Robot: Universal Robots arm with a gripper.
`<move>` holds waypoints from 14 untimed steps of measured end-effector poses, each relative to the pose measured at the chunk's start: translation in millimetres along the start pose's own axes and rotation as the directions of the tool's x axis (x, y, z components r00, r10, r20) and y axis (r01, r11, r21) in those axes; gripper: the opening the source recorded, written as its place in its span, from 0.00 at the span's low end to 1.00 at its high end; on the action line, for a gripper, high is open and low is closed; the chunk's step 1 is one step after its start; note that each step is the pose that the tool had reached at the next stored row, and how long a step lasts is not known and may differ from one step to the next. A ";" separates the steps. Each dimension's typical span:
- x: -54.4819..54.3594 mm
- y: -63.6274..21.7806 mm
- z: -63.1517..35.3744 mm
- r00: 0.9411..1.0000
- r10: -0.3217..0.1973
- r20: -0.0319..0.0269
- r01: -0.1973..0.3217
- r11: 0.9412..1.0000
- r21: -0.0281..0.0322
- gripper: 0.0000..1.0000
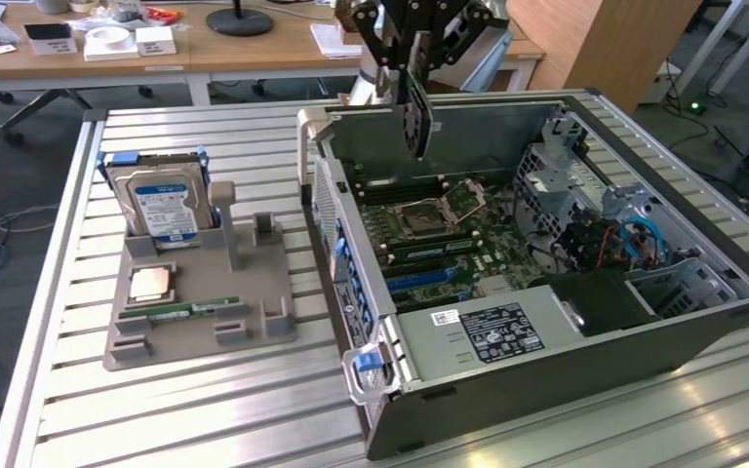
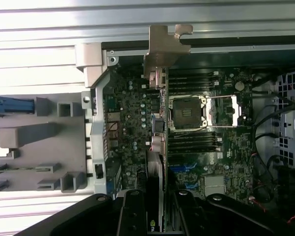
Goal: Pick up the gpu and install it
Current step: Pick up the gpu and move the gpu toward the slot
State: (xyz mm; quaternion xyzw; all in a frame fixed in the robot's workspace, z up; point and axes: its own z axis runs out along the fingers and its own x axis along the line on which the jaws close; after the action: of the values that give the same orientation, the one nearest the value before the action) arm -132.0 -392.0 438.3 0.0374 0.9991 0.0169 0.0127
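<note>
The black gripper [image 2: 158, 210] is clamping the gpu [image 1: 417, 115] by its flat faces. The thin dark card is hanging edge-down, with its bent silver bracket [image 2: 165, 46] at one end. Directly beneath it, the green motherboard [image 1: 447, 244] is lying bare inside the open grey steel case [image 1: 531, 380]. Well off to the side, a moulded grey tray [image 1: 199, 327] is propping up a silver hard drive [image 1: 164, 207].
</note>
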 end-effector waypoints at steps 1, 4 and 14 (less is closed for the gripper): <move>-1.9 0.2 0.0 1.000 0.000 0.000 0.000 1.000 0.000 0.26; -7.0 0.7 0.2 1.000 0.000 0.000 0.000 1.000 0.000 0.26; -10.4 1.2 0.3 1.000 0.000 0.000 0.000 1.000 0.000 0.26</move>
State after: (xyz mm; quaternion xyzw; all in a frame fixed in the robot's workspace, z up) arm -121.5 -391.6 438.3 0.0373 0.9991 0.0169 0.0127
